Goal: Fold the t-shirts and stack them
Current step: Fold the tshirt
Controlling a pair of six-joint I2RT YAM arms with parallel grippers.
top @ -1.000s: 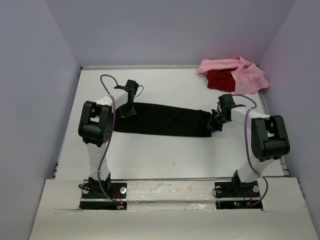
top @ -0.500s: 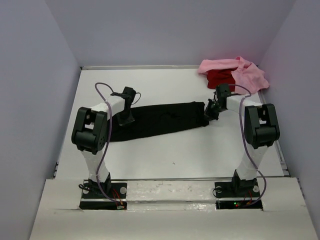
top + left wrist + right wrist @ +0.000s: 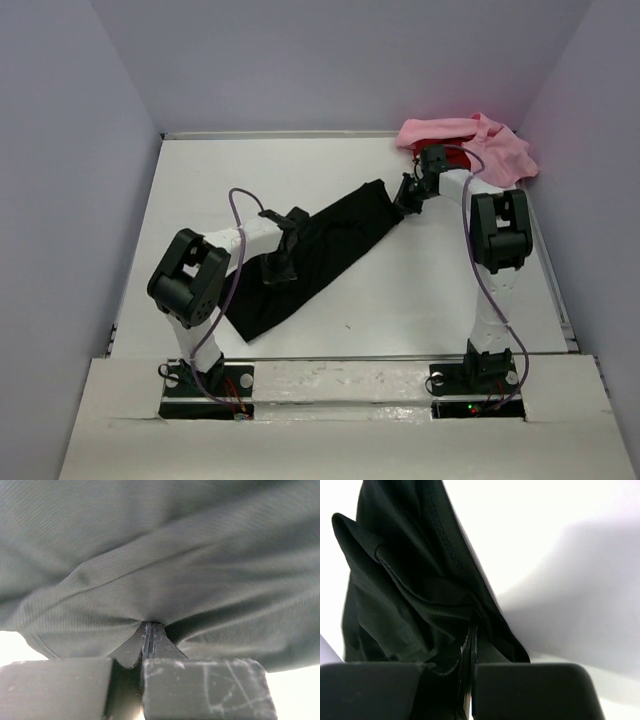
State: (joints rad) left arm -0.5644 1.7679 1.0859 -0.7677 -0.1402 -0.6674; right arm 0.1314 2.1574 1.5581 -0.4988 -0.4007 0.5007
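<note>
The black t-shirt (image 3: 330,240) lies as a long folded band running diagonally from the table's near left to the far right. My left gripper (image 3: 282,273) is shut on its cloth near the lower end; the left wrist view shows the fabric (image 3: 160,555) pinched at the closed tips (image 3: 149,626). My right gripper (image 3: 405,196) is shut on the band's far right end, and dark cloth (image 3: 410,590) bunches at its closed tips (image 3: 472,627). The pink t-shirt (image 3: 490,150) sits crumpled in the far right corner. A patch of the red t-shirt (image 3: 421,150) shows under it.
The white table (image 3: 200,190) is walled by lilac panels on the left, back and right. The right arm reaches far back, close to the pink and red heap. Both arm bases (image 3: 205,385) stand at the near edge.
The black shirt swung from lying level across the table to a steep diagonal. My left gripper pulled its end nearer and to the right; my right gripper carried its end farther back.
</note>
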